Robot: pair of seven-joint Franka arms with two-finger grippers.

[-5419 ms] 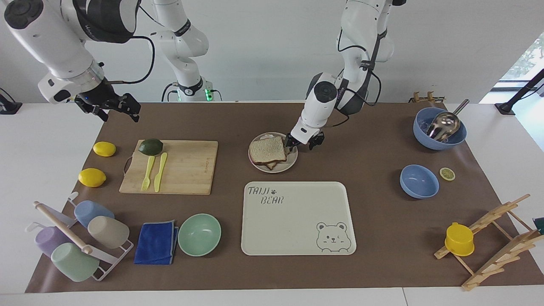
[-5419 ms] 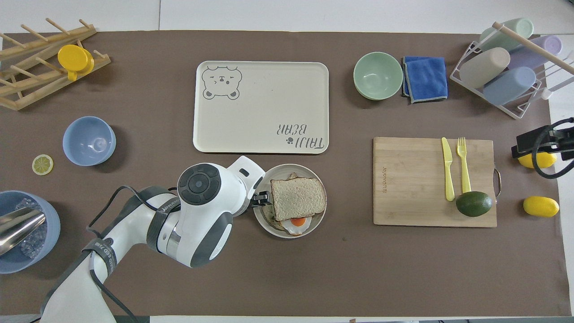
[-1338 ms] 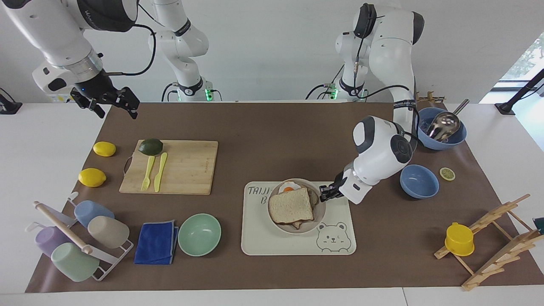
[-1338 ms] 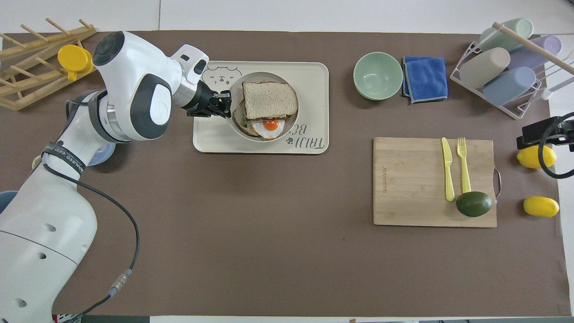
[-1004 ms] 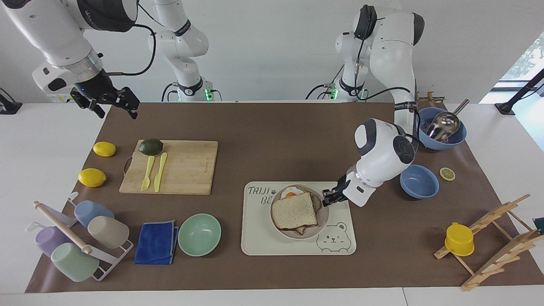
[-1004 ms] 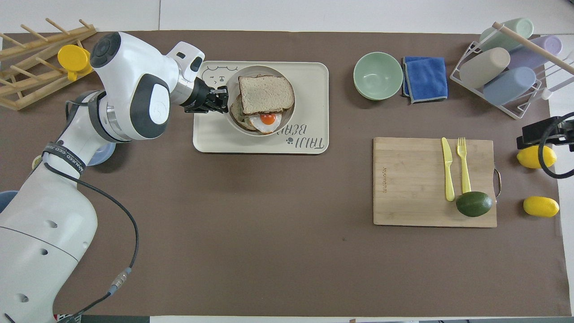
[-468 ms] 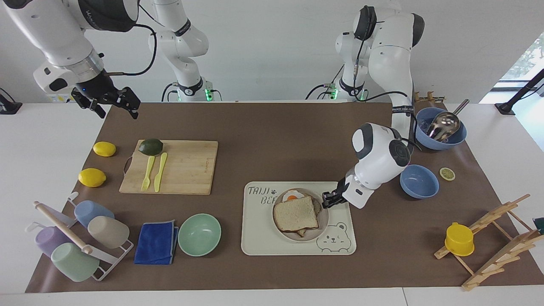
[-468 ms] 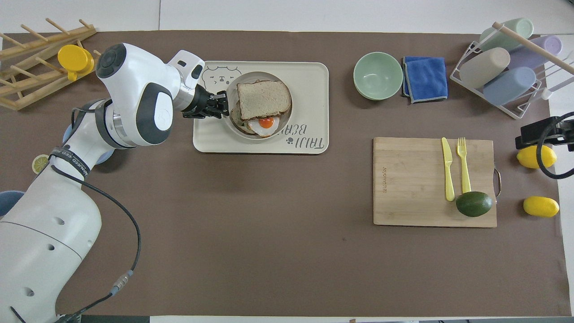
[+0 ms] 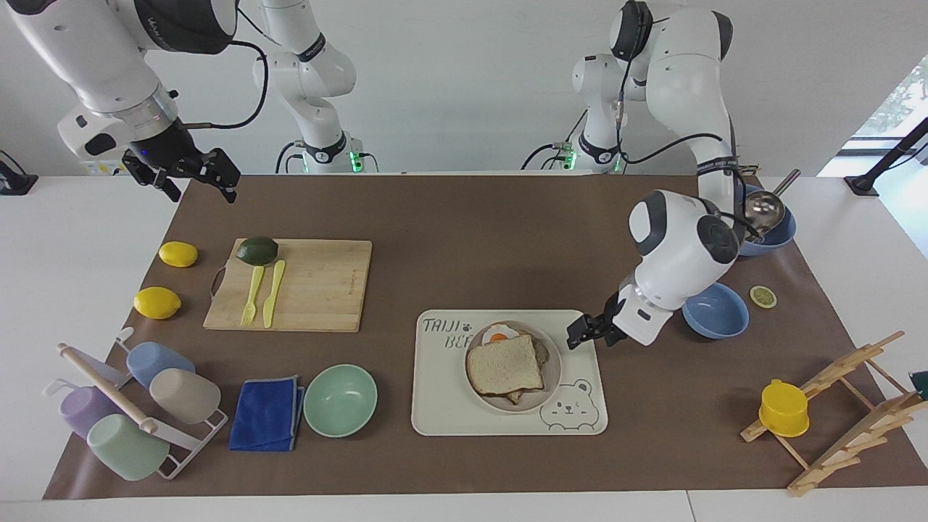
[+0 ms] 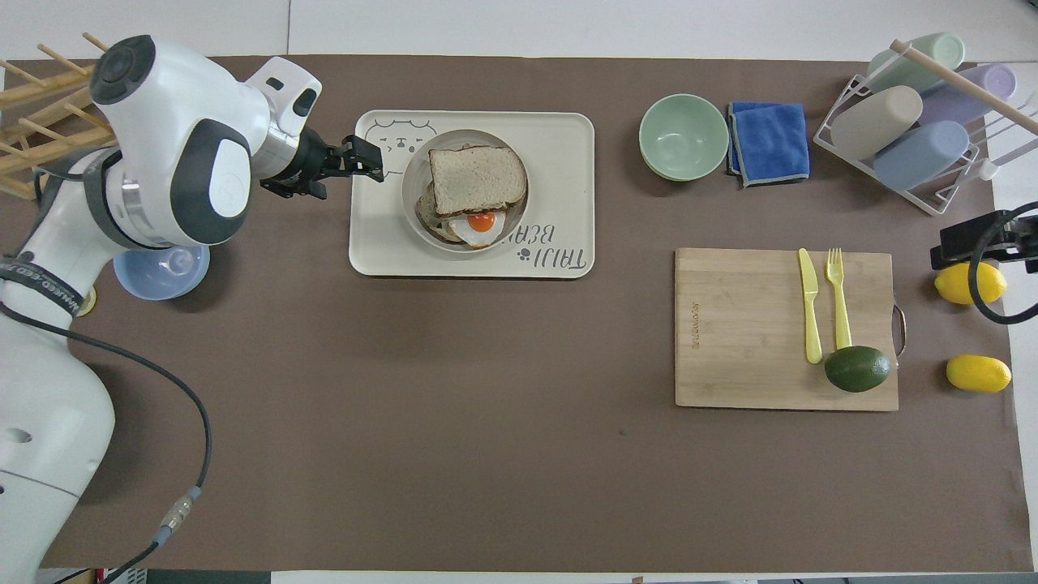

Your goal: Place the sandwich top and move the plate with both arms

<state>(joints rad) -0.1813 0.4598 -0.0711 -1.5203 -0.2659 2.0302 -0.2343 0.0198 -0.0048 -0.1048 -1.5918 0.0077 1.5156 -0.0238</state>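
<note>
now the plate [image 9: 552, 383] sits on the bear-printed tray [image 9: 442, 413], the sandwich top [image 9: 504, 365] resting on the egg slice. left gripper [image 9: 580, 333] hangs beside the plate, jaws apart, holding nothing. right gripper [image 9: 190, 172] waits over the tabletop's edge, jaws apart.

The cream tray [image 9: 507, 420] carries "TAIJI" with a paw print, and below it letters that seem to start "BE", the rest hidden by the plate [image 9: 552, 362]. The cutting board's [image 10: 746, 324] small mark is unreadable.
</note>
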